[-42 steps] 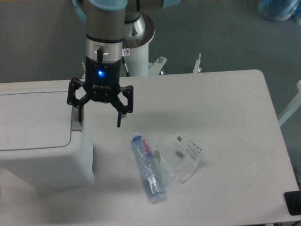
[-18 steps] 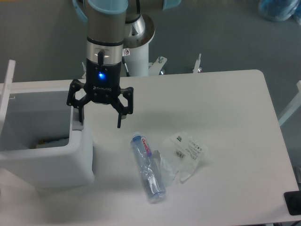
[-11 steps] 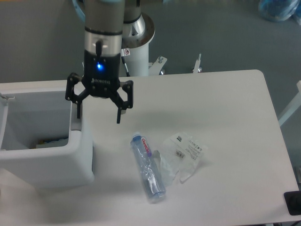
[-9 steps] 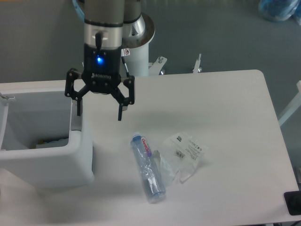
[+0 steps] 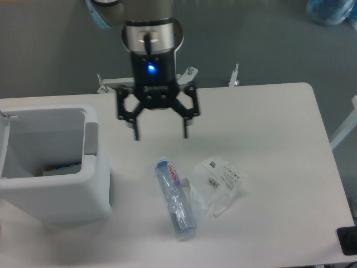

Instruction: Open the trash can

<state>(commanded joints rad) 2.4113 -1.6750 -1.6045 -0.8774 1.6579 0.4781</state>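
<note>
A fixed camera looks down on a white table [image 5: 268,111] with a grey floor behind it. The trash can [image 5: 56,195], a large white boxy bin with rounded corners, fills the lower left of the frame. Its top is open, so the inside walls show, with some small items lying at the bottom. The lid [image 5: 4,139] stands up at the far left edge of the frame, mostly cut off. A grey rectangular button tab [image 5: 91,138] sits on the can's right rim.

The gripper [image 5: 161,135] hangs in the upper middle of the frame, to the right of the trash can and clear of it, with bare table between them. Its two black fingers [image 5: 187,125] point downward and are spread wide apart, holding nothing. A blue light glows on its body.

Below the gripper, in the lower middle of the frame, a clear plastic bottle [image 5: 175,200] lies on its side. A crumpled clear plastic wrapper [image 5: 218,180] with small labels lies touching the bottle's right side.
</note>
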